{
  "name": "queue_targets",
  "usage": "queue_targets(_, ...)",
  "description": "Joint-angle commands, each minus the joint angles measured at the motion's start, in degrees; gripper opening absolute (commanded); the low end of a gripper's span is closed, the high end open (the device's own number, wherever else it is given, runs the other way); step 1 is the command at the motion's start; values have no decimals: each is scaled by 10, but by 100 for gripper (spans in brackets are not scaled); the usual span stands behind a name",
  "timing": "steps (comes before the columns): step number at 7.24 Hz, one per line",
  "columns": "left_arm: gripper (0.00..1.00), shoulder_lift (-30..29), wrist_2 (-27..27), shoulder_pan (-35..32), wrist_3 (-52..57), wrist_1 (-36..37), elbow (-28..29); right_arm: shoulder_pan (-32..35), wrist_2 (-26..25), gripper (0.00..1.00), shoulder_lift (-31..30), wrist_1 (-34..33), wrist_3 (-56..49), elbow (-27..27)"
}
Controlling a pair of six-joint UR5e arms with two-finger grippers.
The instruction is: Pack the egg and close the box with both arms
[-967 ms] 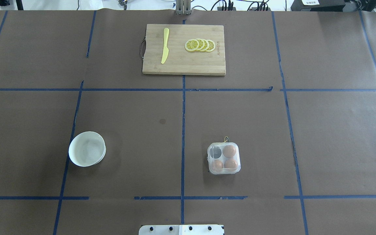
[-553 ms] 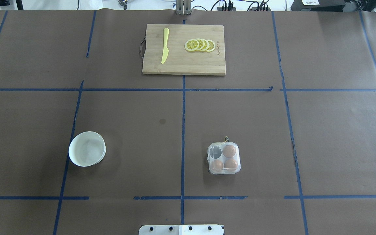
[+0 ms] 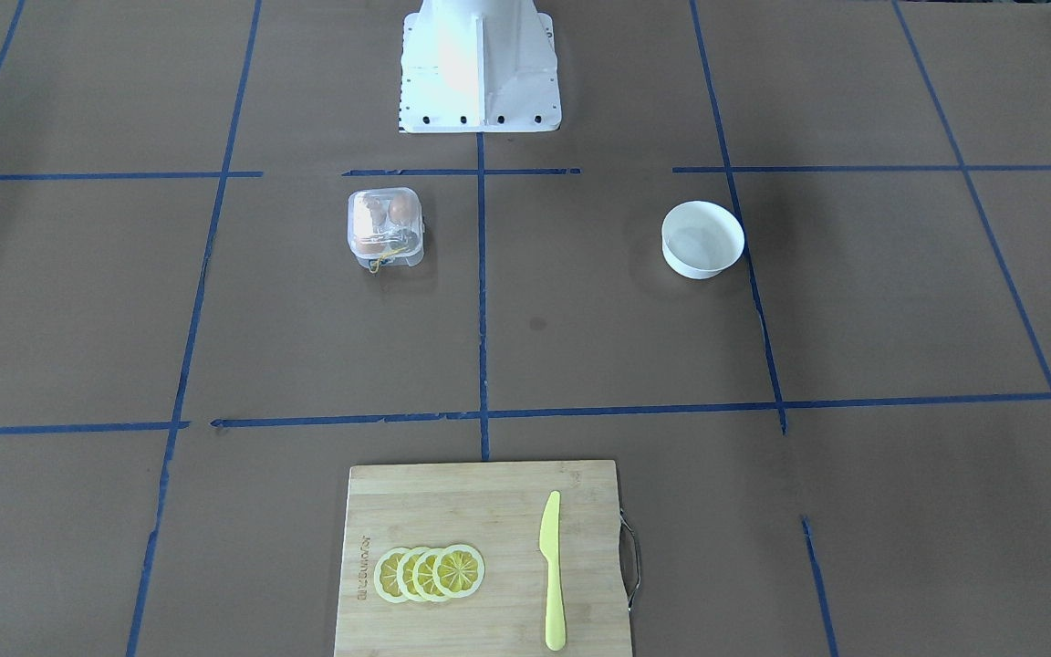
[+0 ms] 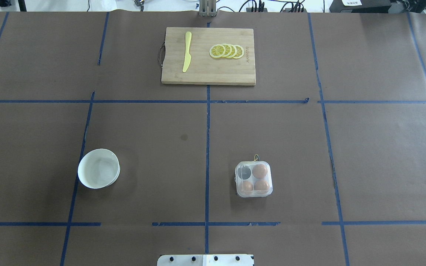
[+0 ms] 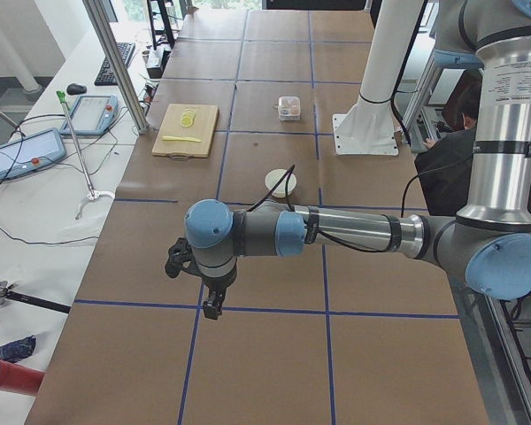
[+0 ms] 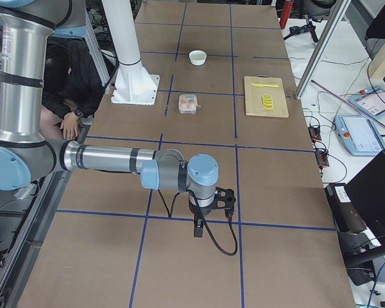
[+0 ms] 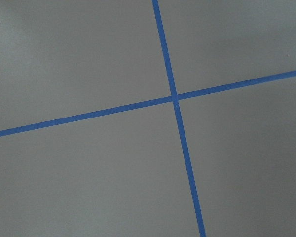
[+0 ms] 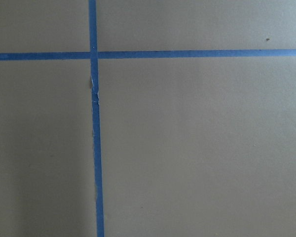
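Nearest the robot: white base plate (image 4: pixel 205 259) on the brown-papered desk (image 4: pixel 272 129), which is gridded with blue tape (image 4: pixel 207 122).

Left arm (image 5: pixel 354 232): stretched low and level over the desk's left end, well apart from every item. The wrist is turned down above a tape crossing. Black jaws point at the paper; only a side view shows them, so apart or together cannot be told.

Right arm (image 6: pixel 109 158): the same pose over the desk's right end, jaws pointing down beside a tape line. Their state likewise cannot be told.

Middle ground, robot's right of the centre line: box (image 4: pixel 253 179), clear plastic, four cups, resting on the paper. The lid appears down over the cups. Three eggs (image 4: pixel 260 171) sit inside, in the far-right, near-left and near-right cups; the far-left cup shows dark. A thin yellow band (image 4: pixel 256 158) sticks out at the far edge.

Middle ground, robot's left: white bowl (image 4: pixel 98 168), upright, overlapping a tape line, well apart from the box.

Far end, across the centre line: wooden cutting board (image 4: pixel 213 72). It carries a yellow knife (image 4: pixel 187 51) and four overlapping lemon slices (image 4: pixel 226 51).
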Motion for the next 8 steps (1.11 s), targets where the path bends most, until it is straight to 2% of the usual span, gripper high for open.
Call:
queue_targets(1, 100, 0, 1, 0, 0, 0, 0, -1, 0, 100, -1, 0, 0, 0)
queue_targets(8, 100, 0, 2, 0, -1, -1, 2, -15, 0, 100, -1, -1, 3, -2)
